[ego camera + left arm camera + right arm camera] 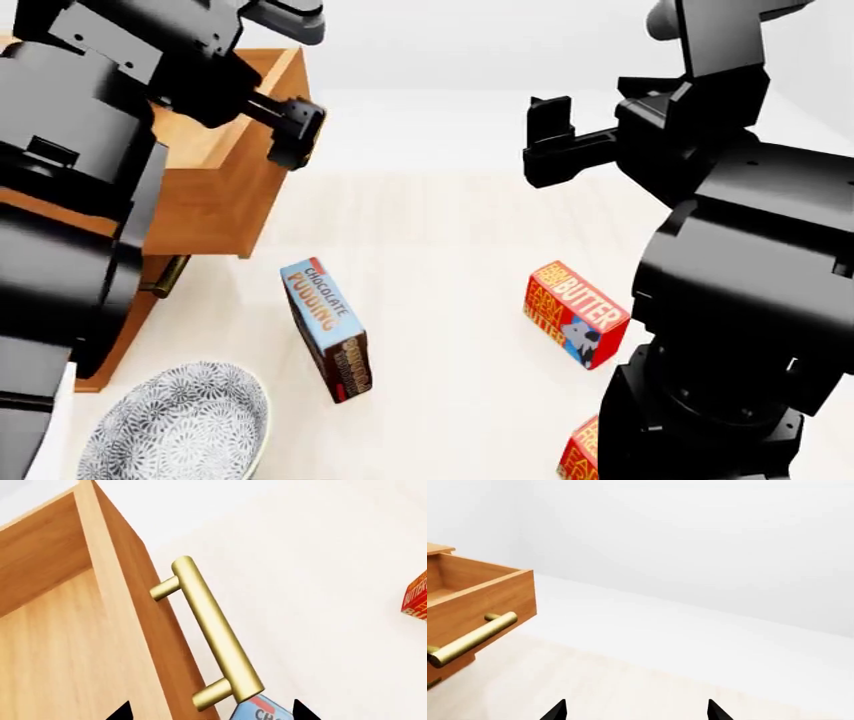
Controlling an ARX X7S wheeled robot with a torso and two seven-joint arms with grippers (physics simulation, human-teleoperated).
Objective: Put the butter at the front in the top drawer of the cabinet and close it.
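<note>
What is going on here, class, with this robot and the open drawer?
The top drawer of the cabinet stands pulled out, with nothing visible inside. The left gripper hovers open just above the drawer's front edge, holding nothing. The right gripper is raised and empty too. The butter lies untouched on the floor; a second butter box sits half hidden behind the right arm. A chocolate pudding box lies nearby.
</note>
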